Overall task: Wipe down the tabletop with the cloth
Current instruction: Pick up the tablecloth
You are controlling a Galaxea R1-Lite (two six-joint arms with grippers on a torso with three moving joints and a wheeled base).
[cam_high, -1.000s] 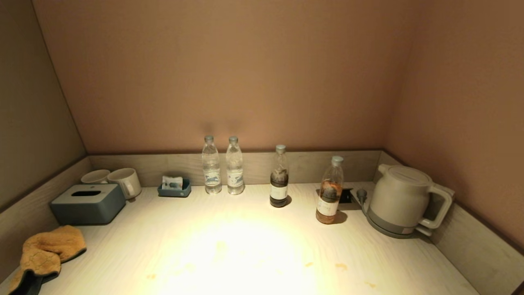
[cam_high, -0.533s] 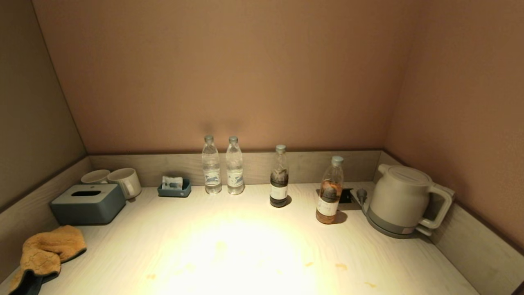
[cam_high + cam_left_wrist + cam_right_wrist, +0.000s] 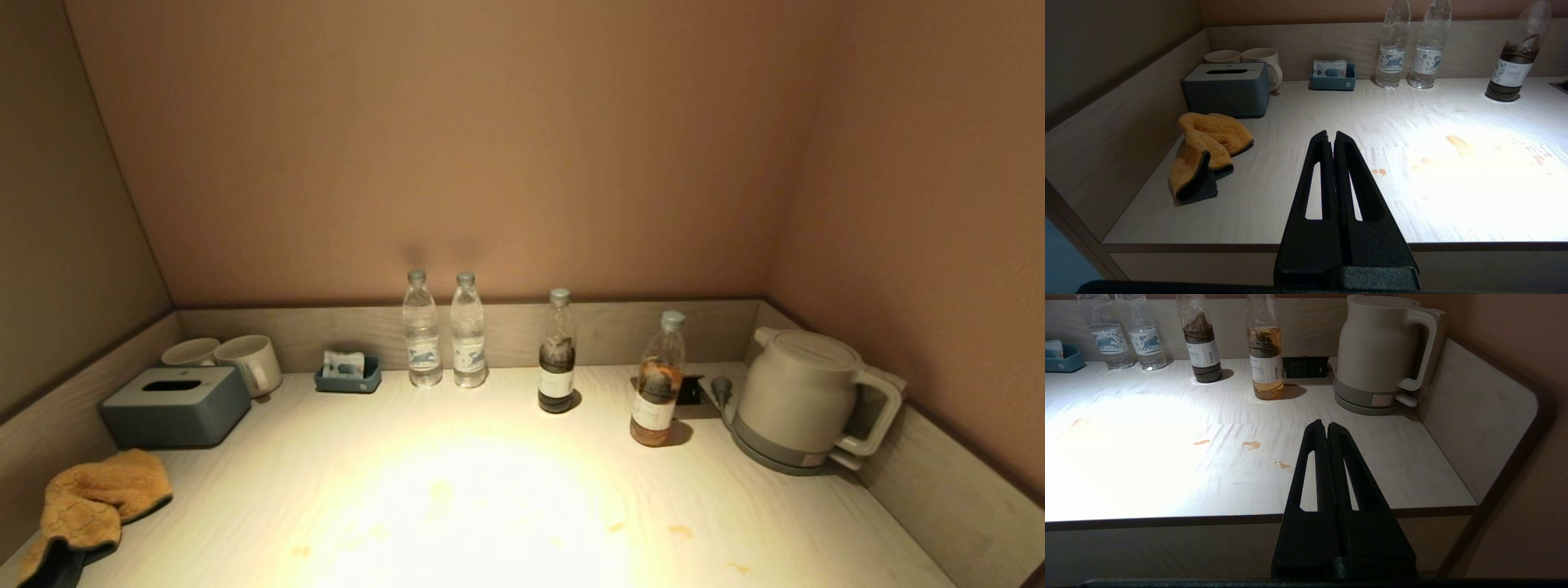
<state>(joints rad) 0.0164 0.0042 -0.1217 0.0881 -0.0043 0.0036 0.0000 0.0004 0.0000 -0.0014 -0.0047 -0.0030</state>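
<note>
Nothing's been picked up yet. The cloth sits crumpled on the bench, just in front of the tissue box, with its long axis running from the box toward the bench's front edge. The left end effector hangs off that front edge, fingers pressed together and empty, clearly the nearer one. The right end effector is equally closed, way over by the kettle.

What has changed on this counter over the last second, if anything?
Nothing visibly changed. The crumpled orange-yellow microfibre cloth lies untouched at the left edge of the pale wood-grain tabletop, its orange stains unwiped. Both the left gripper and right gripper are shut, off the front edge.
</note>
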